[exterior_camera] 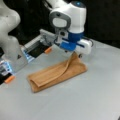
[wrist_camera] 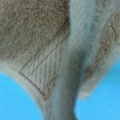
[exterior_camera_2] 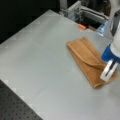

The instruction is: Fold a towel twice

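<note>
Presently the orange-brown terry cloth towel [exterior_camera: 56, 73] lies on the grey metal tabletop [exterior_camera: 82, 100] as a long narrow strip, already folded once. Wide bare table surrounds it in both front views, most of all toward a front view's left [exterior_camera_2: 37, 57]. An aluminium rail frame [exterior_camera: 40, 41] with small orange tabs [exterior_camera: 48, 50] borders the table behind the towel, near but not touching it; a dark perforated board [exterior_camera_2: 15, 107] adjoins the table at a front view's bottom left.

The towel's long axis runs diagonally, from lower left to upper right in a front view [exterior_camera: 35, 83].

The white-and-blue gripper [exterior_camera: 74, 53] stands over the upper-right end and is open, with one corner of the top layer raised near it; that layer rises in a curved flap [exterior_camera: 68, 64] while the rest lies flat. In the other angle the gripper [exterior_camera_2: 109, 71] sits at the towel's [exterior_camera_2: 86, 57] right end. The wrist view is filled with terry pile and a woven ribbed band [wrist_camera: 43, 72] close against the lens.
</note>
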